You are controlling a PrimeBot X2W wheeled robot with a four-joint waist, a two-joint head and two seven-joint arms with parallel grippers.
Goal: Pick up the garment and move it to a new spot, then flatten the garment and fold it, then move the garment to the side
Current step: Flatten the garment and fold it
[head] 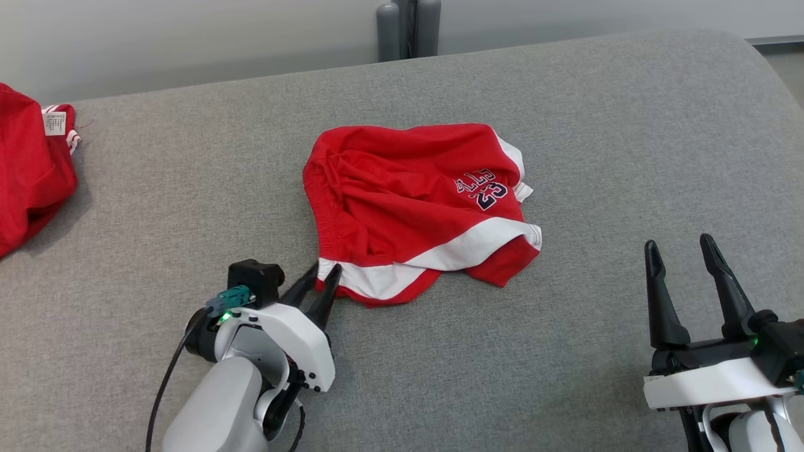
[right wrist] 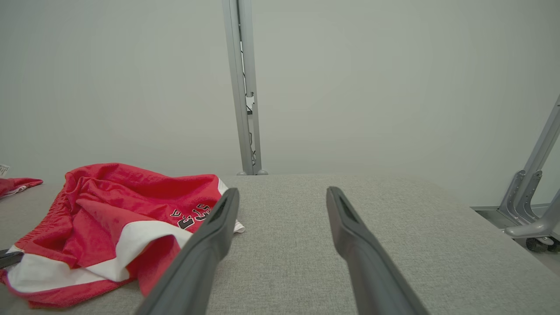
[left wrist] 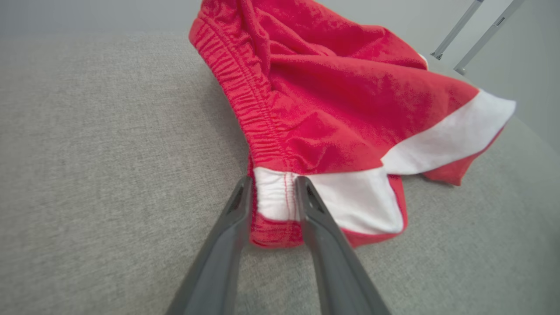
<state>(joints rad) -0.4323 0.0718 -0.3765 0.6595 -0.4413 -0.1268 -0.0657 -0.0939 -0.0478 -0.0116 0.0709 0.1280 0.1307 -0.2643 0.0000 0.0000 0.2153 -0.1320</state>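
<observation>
1. Head view: the red garment [head: 408,207], shorts with white bands and dark lettering, lies crumpled near the middle of the grey fabric-covered table [head: 565,345].
2. The left gripper [head: 325,270] is at the garment's near left corner, its fingertips on either side of the white hem.
3. The right gripper [head: 678,243] sits at the lower right, well apart from the garment, with its fingers spread and nothing between them.
4. A second red cloth [head: 28,169] lies at the table's far left edge.
5. Left wrist view: the left gripper [left wrist: 274,180] has its fingers part-way apart, and the white corner of the garment [left wrist: 341,100] fills the gap. I cannot tell whether they pinch it.
6. Right wrist view: the right gripper [right wrist: 283,192] is spread wide over bare table [right wrist: 393,245]. The garment [right wrist: 109,205] lies off to its left, and a metal post [right wrist: 245,87] stands behind the table.
</observation>
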